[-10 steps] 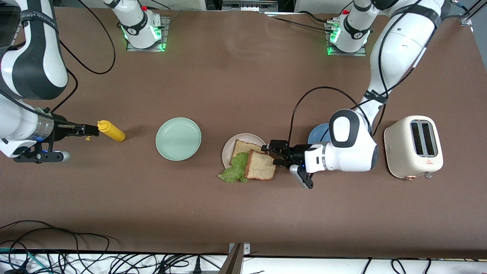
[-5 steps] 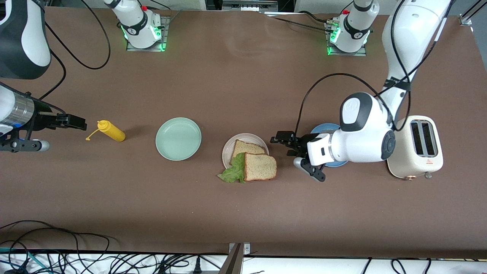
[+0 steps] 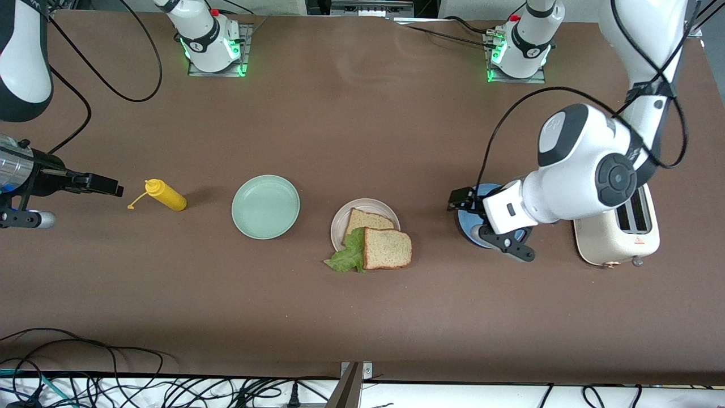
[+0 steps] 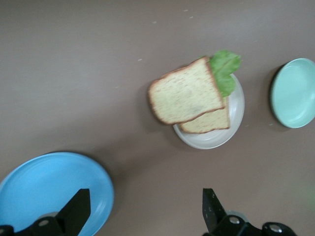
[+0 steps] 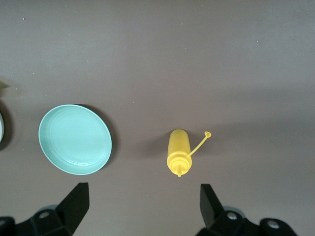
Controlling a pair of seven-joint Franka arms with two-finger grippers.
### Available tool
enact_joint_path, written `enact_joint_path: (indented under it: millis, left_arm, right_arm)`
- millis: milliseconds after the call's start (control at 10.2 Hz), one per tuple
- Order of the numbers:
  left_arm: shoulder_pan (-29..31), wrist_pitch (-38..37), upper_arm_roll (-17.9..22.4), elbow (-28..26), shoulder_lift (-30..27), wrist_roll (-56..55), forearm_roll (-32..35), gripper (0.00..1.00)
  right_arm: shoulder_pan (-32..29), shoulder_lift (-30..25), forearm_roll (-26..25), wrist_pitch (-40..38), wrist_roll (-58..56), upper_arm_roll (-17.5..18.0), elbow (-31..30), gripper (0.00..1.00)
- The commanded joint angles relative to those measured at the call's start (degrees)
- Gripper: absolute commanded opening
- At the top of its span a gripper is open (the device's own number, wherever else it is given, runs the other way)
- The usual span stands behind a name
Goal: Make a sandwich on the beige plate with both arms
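Sandwich looks assembled: top bread slice (image 3: 387,248) sits skewed over the lettuce leaf (image 3: 349,255) and lower bread slice (image 3: 369,219) on the beige plate (image 3: 340,222), overhanging its rim toward the front camera. Left gripper (image 3: 465,199) is over the blue plate (image 4: 51,189), jaws spread and empty; right gripper (image 3: 107,186) is high above the table, well away from the yellow squeeze bottle (image 3: 166,195), jaws spread. Next probably drawing the left arm back further toward the toaster; the blue plate and toaster (image 3: 617,238) are partly hidden by the left arm.
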Motion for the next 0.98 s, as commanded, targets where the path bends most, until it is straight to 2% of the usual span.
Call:
enact_joint_path:
  millis: [0,196,294,687,883]
  left_arm:
    - [2.07,-4.54,0.18,-1.42,-4.0,-1.08,5.21,1.0]
    - [3.74,-8.42,0.27,-1.33,-6.73,-1.08,9.96,1.0]
    - [5.05,-10.26,0.18,-1.25,-7.87,-0.91,10.15,1.0]
    - [7.44,-12.91,0.26,-0.98,-9.63,-0.11,10.41,1.0]
    - [6.83,-13.35,2.89,-1.77,-11.82,3.03,10.24,1.0]
  right_arm:
    - [0.16,-1.4,0.21,0.48,0.22,0.21,-1.53,1.0]
    - [0.16,-1.58,-0.75,0.3,0.13,0.21,-1.45,1.0]
    - [0.17,-1.58,-2.85,0.3,0.22,0.39,-1.45,1.0]
    - [0.34,-1.58,-3.22,0.39,0.31,0.65,-1.45,1.0]
    - [0.69,-1.58,-3.4,0.3,0.31,0.65,-1.27,1.0]
